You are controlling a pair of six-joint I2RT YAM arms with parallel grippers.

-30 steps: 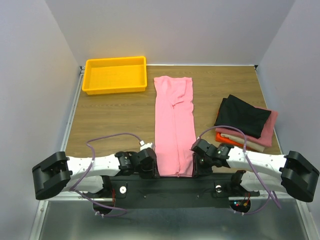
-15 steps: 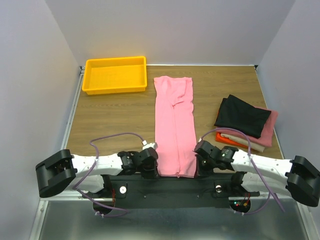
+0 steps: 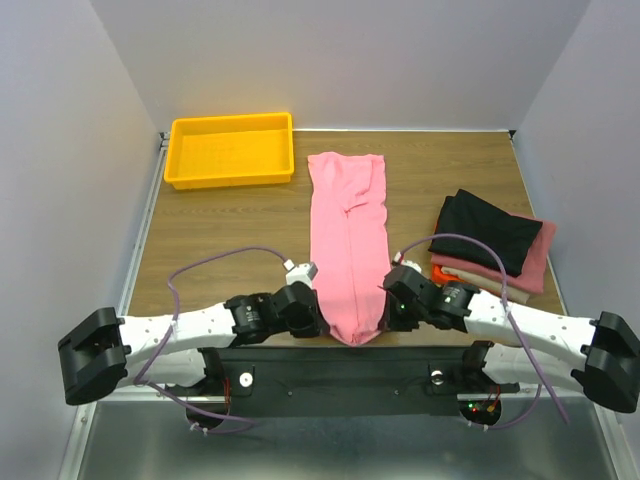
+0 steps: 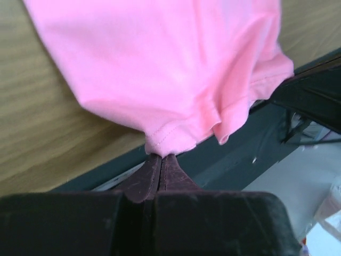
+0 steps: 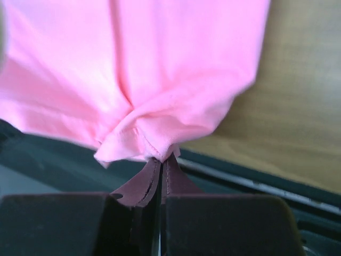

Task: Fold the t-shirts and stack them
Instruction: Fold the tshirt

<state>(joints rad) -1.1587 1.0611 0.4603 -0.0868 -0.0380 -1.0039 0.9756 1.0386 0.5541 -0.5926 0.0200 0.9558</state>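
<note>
A long pink t-shirt, folded into a narrow strip, lies down the middle of the table. Its near hem is bunched and raised off the wood. My left gripper is shut on the hem's left corner. My right gripper is shut on the right corner. In both wrist views the dark pads press together with pink cloth pinched at their tips. A stack of folded t-shirts sits at the right, black on top of pink, beige and orange-red.
A yellow plastic tray stands at the back left. The dark base rail runs along the near table edge just under the lifted hem. Grey walls close in the table on three sides.
Both grippers closed on the near hem corners and moved inward and away from the edge. The hem, flat before, is now pulled up into a rounded bunch.
</note>
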